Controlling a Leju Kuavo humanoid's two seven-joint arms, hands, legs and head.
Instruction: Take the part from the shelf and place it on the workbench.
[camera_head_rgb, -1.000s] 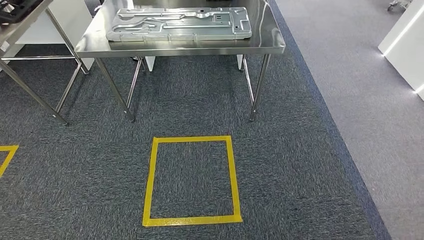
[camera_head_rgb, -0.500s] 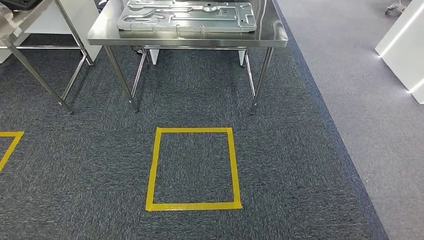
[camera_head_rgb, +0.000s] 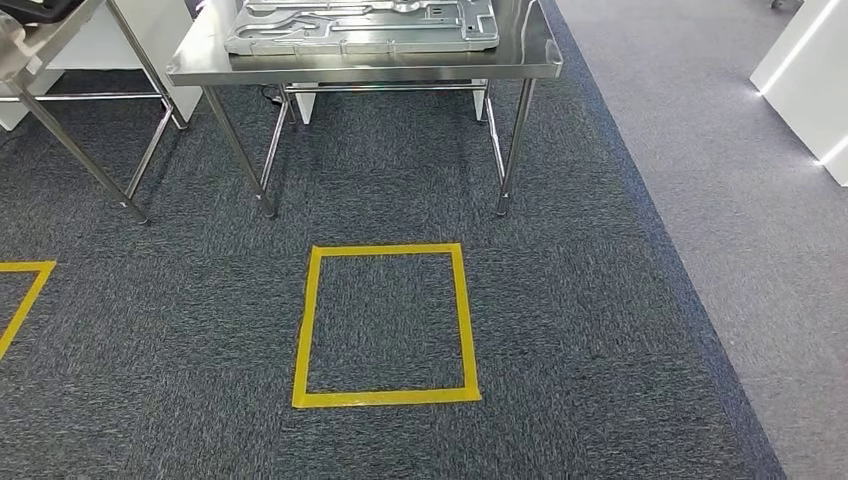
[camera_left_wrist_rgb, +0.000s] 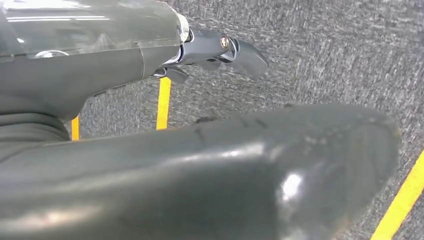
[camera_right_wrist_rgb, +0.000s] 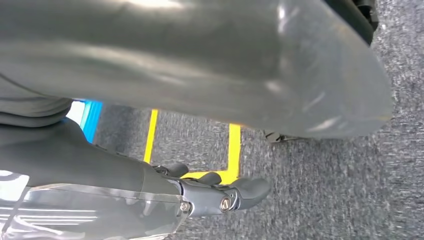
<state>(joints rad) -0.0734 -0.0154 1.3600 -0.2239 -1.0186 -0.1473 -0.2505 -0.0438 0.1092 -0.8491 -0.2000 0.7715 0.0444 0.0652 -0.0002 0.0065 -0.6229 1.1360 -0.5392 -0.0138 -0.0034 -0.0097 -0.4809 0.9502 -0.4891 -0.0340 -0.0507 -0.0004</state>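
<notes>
A flat silver metal part with pressed channels lies on a steel table at the top of the head view. Both arms hang down over the carpet. In the left wrist view my left hand holds nothing, and its dark fingers stretch out apart from the thick thumb. My right hand is likewise empty in the right wrist view, with its fingers loosely spread above yellow floor tape.
A yellow tape square marks the dark carpet in front of the table. A second steel frame stands at the far left, near another tape corner. A white cabinet stands at the right beyond lighter carpet.
The whole head picture has shifted: the table and the yellow square sit higher in the frame than before, so the camera has moved. The part lies unmoved on the table.
</notes>
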